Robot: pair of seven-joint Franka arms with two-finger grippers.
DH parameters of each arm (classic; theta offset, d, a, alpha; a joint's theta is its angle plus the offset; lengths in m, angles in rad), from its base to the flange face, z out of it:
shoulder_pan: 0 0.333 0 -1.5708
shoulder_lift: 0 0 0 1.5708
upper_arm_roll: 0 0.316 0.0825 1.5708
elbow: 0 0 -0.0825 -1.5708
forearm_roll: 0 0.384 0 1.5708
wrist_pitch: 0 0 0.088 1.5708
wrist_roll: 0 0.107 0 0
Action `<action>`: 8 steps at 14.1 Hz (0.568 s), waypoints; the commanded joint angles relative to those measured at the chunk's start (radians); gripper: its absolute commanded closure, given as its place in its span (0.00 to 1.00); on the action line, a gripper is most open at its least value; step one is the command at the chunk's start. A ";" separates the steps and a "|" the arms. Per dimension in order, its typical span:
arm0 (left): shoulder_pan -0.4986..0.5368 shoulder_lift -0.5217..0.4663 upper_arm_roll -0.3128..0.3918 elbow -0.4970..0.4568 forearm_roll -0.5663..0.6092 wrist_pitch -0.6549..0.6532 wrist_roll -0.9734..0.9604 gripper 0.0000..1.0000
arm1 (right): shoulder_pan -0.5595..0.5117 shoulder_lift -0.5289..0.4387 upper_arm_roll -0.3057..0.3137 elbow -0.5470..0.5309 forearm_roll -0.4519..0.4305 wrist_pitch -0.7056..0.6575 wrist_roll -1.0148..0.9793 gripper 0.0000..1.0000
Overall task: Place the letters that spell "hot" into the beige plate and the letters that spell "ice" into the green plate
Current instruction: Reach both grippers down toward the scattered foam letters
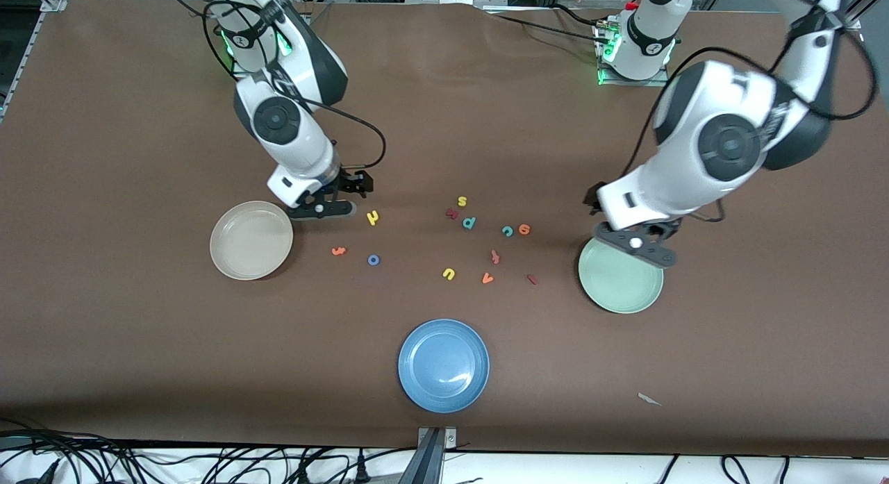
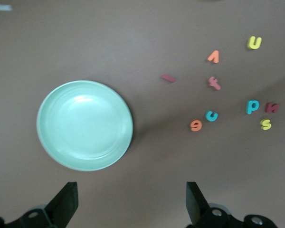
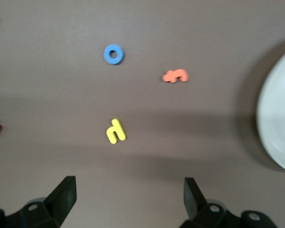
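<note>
Jaws of both grippers, left (image 2: 129, 204) and right (image 3: 128, 202), are open and empty; no letter is plated: beige plate (image 1: 251, 239) and green plate (image 1: 620, 284) are bare.

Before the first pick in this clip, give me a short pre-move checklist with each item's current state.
1. Right hand open, holding nothing, beside the beige plate: ok.
2. Left hand open, holding nothing, over the green plate's rim: ok.
3. Yellow h, blue o, orange t lie apart on the table: ok.
4. Dark red i, teal c, orange e lie uncovered: ok.
5. Both plates hold no letters: ok.
</note>
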State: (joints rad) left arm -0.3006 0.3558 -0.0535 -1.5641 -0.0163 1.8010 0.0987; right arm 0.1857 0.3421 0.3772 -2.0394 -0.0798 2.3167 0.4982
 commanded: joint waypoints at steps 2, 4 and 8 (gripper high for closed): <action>-0.060 0.070 0.008 0.039 -0.019 0.060 0.013 0.00 | 0.026 0.106 0.003 -0.004 -0.078 0.146 0.003 0.00; -0.081 0.112 0.006 0.039 -0.016 0.101 0.015 0.00 | 0.026 0.117 0.002 -0.056 -0.098 0.257 0.002 0.00; -0.143 0.178 0.007 0.019 -0.010 0.165 0.047 0.00 | 0.026 0.167 -0.001 -0.061 -0.175 0.270 -0.001 0.00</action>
State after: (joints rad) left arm -0.4099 0.4865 -0.0565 -1.5625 -0.0163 1.9264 0.1061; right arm 0.2136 0.4908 0.3764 -2.0908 -0.2130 2.5641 0.4979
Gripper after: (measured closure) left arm 0.000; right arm 0.000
